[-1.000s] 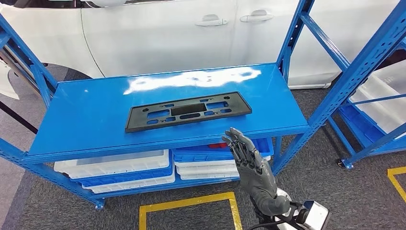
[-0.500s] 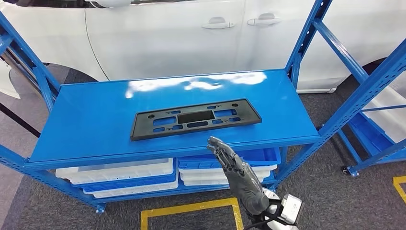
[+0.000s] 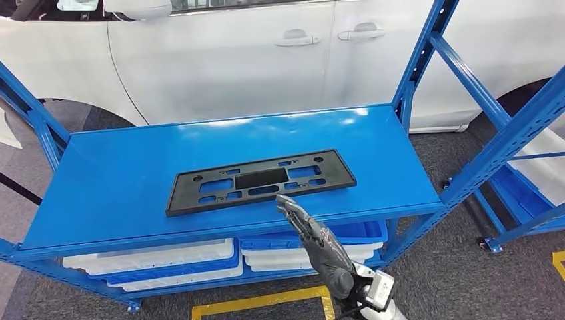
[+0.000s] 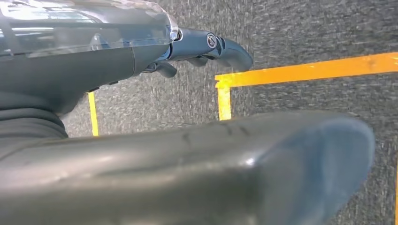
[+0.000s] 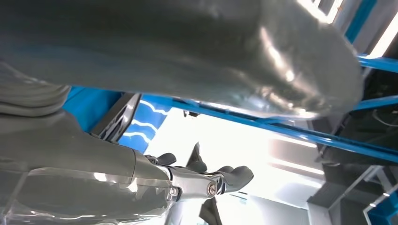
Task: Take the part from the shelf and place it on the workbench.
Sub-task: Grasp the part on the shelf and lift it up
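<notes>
Right hand (image 3: pixel 320 243) near part (image 3: pixel 260 181); fingers (image 3: pixel 290 207) perhaps just short

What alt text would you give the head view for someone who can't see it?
A flat black part lies on a blue shelf, with the right robot hand reaching up toward its near edge, fingers extended, holding nothing. White and blue trays sit on the level below, and a white car stands behind.

right hand (image 3: pixel 313 233): dark fingers stretched out, now reaches over the front edge of the blue metal shelf (image 3: pixel 120 193) | fingertips now just short of the flat black plastic plate-holder part (image 3: pixel 260 181), nearer than before | camera view has shifted
</notes>
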`<state>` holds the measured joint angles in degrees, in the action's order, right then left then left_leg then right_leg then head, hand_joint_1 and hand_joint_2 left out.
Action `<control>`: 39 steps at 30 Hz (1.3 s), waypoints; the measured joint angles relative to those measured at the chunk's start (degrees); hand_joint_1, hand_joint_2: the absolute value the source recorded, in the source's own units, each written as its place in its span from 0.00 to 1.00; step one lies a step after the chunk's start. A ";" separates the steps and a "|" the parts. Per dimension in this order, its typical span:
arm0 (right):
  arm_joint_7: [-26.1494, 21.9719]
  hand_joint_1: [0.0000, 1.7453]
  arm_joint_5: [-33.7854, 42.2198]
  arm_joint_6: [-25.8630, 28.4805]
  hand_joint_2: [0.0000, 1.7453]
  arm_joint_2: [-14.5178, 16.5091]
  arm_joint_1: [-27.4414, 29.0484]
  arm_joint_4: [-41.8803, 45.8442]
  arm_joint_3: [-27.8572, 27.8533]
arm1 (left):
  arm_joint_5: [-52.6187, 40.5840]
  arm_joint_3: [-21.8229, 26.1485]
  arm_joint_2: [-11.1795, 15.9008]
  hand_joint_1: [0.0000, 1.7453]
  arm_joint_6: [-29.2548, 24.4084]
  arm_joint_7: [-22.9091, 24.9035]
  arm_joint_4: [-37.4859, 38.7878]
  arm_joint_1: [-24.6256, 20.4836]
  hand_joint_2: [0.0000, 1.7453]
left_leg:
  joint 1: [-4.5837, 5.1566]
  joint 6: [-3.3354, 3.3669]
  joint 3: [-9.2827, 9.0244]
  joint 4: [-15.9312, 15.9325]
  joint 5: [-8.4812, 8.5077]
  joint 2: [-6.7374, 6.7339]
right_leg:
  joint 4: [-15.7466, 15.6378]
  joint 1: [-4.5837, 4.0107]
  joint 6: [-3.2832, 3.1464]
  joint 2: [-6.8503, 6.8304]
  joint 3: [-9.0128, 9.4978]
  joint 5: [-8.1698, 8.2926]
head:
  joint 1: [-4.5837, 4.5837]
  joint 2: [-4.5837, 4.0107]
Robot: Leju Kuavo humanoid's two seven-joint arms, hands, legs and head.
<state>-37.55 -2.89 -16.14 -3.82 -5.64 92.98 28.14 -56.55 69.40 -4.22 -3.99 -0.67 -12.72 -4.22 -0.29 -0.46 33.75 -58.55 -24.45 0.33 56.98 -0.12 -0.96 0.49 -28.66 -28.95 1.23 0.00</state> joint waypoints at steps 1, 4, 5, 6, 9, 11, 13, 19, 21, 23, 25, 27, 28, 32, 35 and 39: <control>0.00 0.00 -0.13 0.21 0.00 0.00 -0.18 -0.25 0.17 | -0.04 0.00 0.07 0.00 -0.15 0.16 0.00 0.03 0.00 | 0.14 0.25 -0.23 0.55 -0.21 0.02 | -0.04 -0.04 0.27 0.02 0.02 -0.18 | -0.01 0.00; -0.01 0.00 -0.15 0.69 0.00 -0.01 -0.72 -0.90 0.55 | -0.26 0.00 0.14 0.00 -0.40 0.26 0.00 0.14 0.00 | -0.18 1.01 -0.57 1.30 -0.29 0.01 | 0.29 0.00 1.12 0.02 0.00 -0.87 | -0.01 0.00; -0.02 0.00 -0.12 0.85 0.00 -0.01 -1.00 -1.14 0.62 | -0.38 0.00 0.15 0.00 -0.42 0.16 0.00 0.12 0.00 | -0.36 1.29 -0.83 1.59 -0.31 -0.01 | 1.85 0.04 1.44 -0.03 -0.70 -1.76 | -0.01 0.00; -0.02 0.00 -0.13 1.05 0.00 -0.01 -1.26 -1.43 0.66 | -0.49 0.00 0.15 0.00 -0.40 0.03 0.00 0.09 0.00 | -0.48 1.53 -1.10 1.79 -0.37 -0.04 | 4.74 0.17 1.74 -0.08 -2.19 -3.14 | -0.01 0.00; -0.02 0.00 -0.67 2.40 0.00 -0.03 -1.59 -2.60 0.73 | -0.72 0.00 0.16 0.00 -0.25 -0.46 0.00 0.02 0.00 | -0.46 1.84 -1.60 1.85 -0.91 -0.05 | 16.03 0.65 2.43 -0.17 -9.14 -6.72 | -0.01 0.00; -0.02 0.00 -1.38 3.69 0.00 -0.03 -1.62 -3.28 0.82 | -0.98 -0.05 0.14 0.00 -0.12 -1.08 0.00 0.07 0.00 | -0.48 1.71 -2.26 1.83 -1.42 0.03 | 15.75 0.96 2.63 -0.21 -10.34 -4.13 | -0.01 0.00; -0.02 0.00 -1.94 4.63 0.00 -0.03 -1.75 -3.76 1.00 | -1.28 -0.14 0.07 0.00 -0.01 -1.74 0.00 0.10 0.00 | -0.48 1.33 -3.12 1.81 -2.08 0.11 | 8.27 1.20 2.53 -0.36 -7.75 1.09 | -0.01 0.00; -0.02 0.00 -3.23 5.94 0.00 0.03 -2.12 -4.75 1.66 | -1.39 -0.17 0.06 0.00 0.10 -2.14 0.00 -0.13 0.00 | -0.35 -0.80 -3.47 1.31 -3.46 0.01 | 1.01 0.83 0.43 -0.15 -5.09 3.31 | 0.00 0.00; 0.00 0.00 -6.43 8.91 0.00 0.05 -2.35 -4.99 1.97 | -1.40 -0.19 0.02 0.00 0.33 -2.25 0.01 -0.19 0.00 | -0.50 -1.28 -1.93 -2.55 -5.76 -0.03 | 0.63 0.92 -0.31 -0.26 -4.65 3.22 | 0.00 0.00; 0.13 0.00 -11.61 13.52 0.00 0.07 -2.65 -5.69 2.57 | -1.42 -0.20 -0.02 0.00 0.56 -2.30 0.02 -0.16 0.00 | -0.52 -1.53 1.95 -10.31 -9.21 -0.04 | 0.62 0.68 -0.74 -0.39 -4.42 2.99 | 0.00 0.00; 0.72 0.00 -18.21 19.09 0.00 0.10 -2.88 -6.71 3.42 | -1.52 -0.20 0.00 0.00 0.70 -2.21 0.02 -0.09 0.00 | -0.50 -1.53 5.03 -15.27 -10.08 -0.04 | 0.65 0.37 -0.96 -0.38 -4.23 2.79 | 0.00 0.00; 2.34 0.00 -26.47 25.81 0.25 0.25 -3.30 -7.66 4.47 | -1.81 -0.20 0.02 0.00 0.82 -1.68 0.01 -0.11 0.00 | -0.43 -1.11 4.03 -11.71 -6.63 -0.04 | 0.67 0.11 -1.02 -0.29 -3.82 2.53 | -0.01 0.00; 3.75 0.00 -31.69 29.84 0.50 0.38 -3.69 -8.16 5.06 | -2.05 -0.21 0.05 0.00 0.84 -1.22 0.02 -0.14 0.00 | -0.35 -0.71 2.33 -7.51 -4.22 -0.04 | 0.68 0.02 -0.98 -0.24 -3.57 2.37 | -0.01 0.00; 13.64 0.00 -57.79 47.49 1.00 0.82 -6.00 -11.60 8.47 | -2.83 -0.28 0.21 0.00 0.59 0.21 0.01 -0.35 0.00 | 0.24 0.49 -1.26 0.81 -1.42 -0.05 | 0.77 -0.33 -0.21 -0.10 -3.45 2.11 | 0.00 0.00; 19.46 0.00 -68.98 53.58 1.00 1.23 -7.77 -15.08 11.04 | -3.20 -0.52 0.17 0.00 0.47 0.33 0.02 -0.39 0.00 | -0.18 1.28 -1.65 1.74 -0.98 -0.05 | 1.70 -0.37 0.68 -0.13 -3.74 1.30 | -0.01 0.00; 22.25 0.00 -72.27 55.49 1.00 1.55 -9.89 -19.55 13.19 | -3.46 -1.02 0.14 0.00 0.43 0.32 0.01 -0.56 0.00 | -0.42 1.87 -1.93 2.28 -0.74 -0.13 | 14.38 0.27 1.69 -0.20 -10.08 -4.71 | -0.01 0.00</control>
<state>-15.30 -75.16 39.35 -2.27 -15.53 73.42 41.33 -60.01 68.38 -4.09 -3.56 -0.35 -12.71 -4.78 -0.72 1.41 31.81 -56.27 -25.19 0.19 71.36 0.15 0.73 0.29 -38.75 -33.66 1.22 0.00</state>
